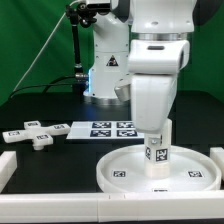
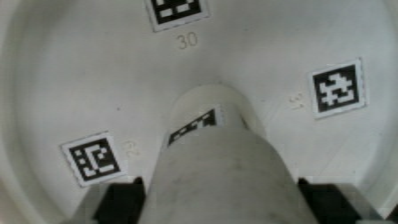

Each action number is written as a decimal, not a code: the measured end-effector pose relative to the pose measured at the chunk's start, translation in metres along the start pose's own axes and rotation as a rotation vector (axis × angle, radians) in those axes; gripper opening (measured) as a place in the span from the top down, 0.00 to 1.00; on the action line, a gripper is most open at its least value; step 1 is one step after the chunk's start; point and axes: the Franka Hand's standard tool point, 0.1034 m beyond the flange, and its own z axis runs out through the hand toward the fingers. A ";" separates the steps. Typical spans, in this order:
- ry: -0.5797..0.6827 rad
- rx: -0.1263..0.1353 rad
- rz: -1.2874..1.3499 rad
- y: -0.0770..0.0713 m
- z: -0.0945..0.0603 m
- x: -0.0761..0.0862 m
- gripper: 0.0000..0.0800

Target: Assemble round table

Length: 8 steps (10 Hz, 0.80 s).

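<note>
The large rimmed round disc (image 1: 160, 170) lies flat on the black table at the exterior view's right front. The short thick cylinder leg (image 1: 159, 150) stands upright on the disc's middle. My gripper (image 1: 157, 128) is shut on the leg's upper part, straight above the disc. In the wrist view the leg (image 2: 217, 150) runs down between my dark fingers (image 2: 121, 200) onto the disc (image 2: 71, 80), whose tags show around it. The cross-shaped foot piece (image 1: 28, 135) lies loose on the table at the exterior view's left.
The marker board (image 1: 100, 129) lies flat behind the disc. White border rails (image 1: 8, 165) run along the front left and right (image 1: 217, 153) edges. The robot base (image 1: 105, 70) stands at the back.
</note>
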 end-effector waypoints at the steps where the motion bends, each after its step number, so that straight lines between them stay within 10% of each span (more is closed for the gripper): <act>1: 0.011 0.006 0.131 -0.001 0.000 0.001 0.49; 8: 0.035 0.030 0.658 -0.002 0.000 0.003 0.49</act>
